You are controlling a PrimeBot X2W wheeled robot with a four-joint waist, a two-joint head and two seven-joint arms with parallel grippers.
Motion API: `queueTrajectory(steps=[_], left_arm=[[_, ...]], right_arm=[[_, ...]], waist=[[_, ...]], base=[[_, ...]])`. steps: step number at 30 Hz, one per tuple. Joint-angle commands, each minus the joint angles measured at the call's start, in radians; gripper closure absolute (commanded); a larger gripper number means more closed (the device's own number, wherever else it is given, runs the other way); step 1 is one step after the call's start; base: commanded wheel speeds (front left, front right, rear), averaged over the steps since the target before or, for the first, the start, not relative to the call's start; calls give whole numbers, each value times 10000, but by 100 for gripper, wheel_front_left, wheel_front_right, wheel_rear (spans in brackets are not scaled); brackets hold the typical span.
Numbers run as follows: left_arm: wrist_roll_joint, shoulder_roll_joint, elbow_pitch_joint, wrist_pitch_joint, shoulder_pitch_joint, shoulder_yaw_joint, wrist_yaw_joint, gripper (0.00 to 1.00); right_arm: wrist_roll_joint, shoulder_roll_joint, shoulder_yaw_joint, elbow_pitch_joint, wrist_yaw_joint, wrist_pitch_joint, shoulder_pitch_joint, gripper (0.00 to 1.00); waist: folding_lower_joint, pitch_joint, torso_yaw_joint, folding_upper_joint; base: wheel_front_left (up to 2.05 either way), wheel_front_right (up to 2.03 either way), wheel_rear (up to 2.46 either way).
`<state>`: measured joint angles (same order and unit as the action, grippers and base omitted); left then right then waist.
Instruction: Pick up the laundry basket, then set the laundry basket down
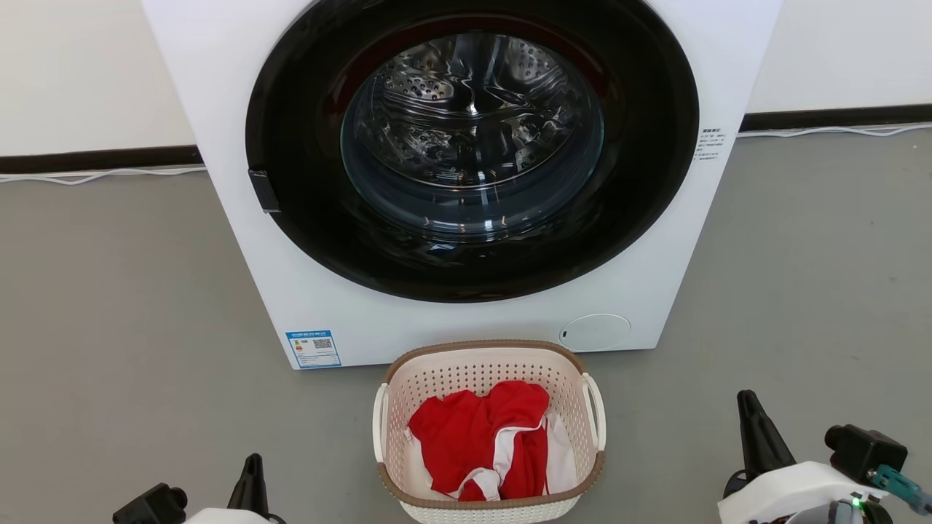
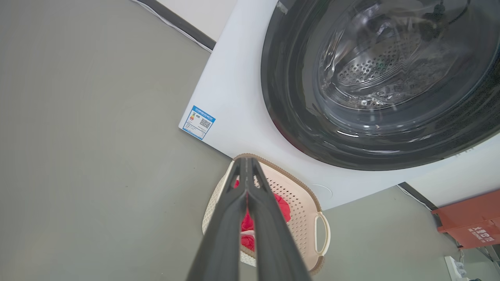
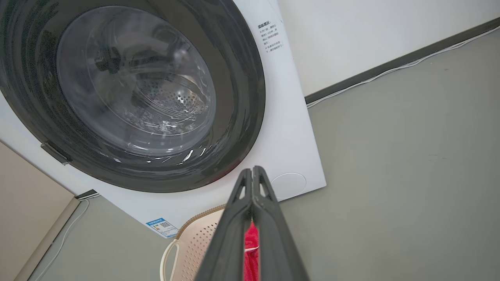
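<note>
**Laundry basket** (image 1: pixel 480 371): stands upright on the grey floor (image 1: pixel 131 306), near centre, directly before the washing machine (image 1: pixel 437 327). Its far rim lies close to the machine's front panel; whether they touch cannot be determined. It contains a red and white garment (image 1: pixel 480 437). The white loop handles on its left and right sides are both free.

**Left tool** (image 1: pixel 254 466): fingers pressed together, holding nothing, near left, well apart from the basket.

**Right tool** (image 1: pixel 745 402): likewise closed and empty, near right, well apart.

**Progress:** a basket resting on the floor with neither tool on it fits a stage ahead of the lift as well as one following the set-down. The pictures do not decide.

**Clearance:** there is open floor left and right of the basket. The machine blocks the far side. A white cable (image 1: pixel 95 175) runs along the far wall.
</note>
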<state>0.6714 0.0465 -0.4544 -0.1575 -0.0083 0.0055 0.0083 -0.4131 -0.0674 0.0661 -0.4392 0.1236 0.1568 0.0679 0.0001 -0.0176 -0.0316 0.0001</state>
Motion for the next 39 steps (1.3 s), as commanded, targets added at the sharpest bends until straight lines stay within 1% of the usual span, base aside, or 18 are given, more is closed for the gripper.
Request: queueTrajectory(steps=[1,39], left_arm=[[315,81,331,52,-471,163,-93,100],[4020,63,1051,1142,-687,543,-624,100]], right_arm=[[-418,-49,26,327,20,-87,340,100],[-5139,41,213,989,41,-1159,365,100]], waist=[[-1,4,6,-1],[-1,87,133,-1]], base=[[0,0,0],[0,0,0]])
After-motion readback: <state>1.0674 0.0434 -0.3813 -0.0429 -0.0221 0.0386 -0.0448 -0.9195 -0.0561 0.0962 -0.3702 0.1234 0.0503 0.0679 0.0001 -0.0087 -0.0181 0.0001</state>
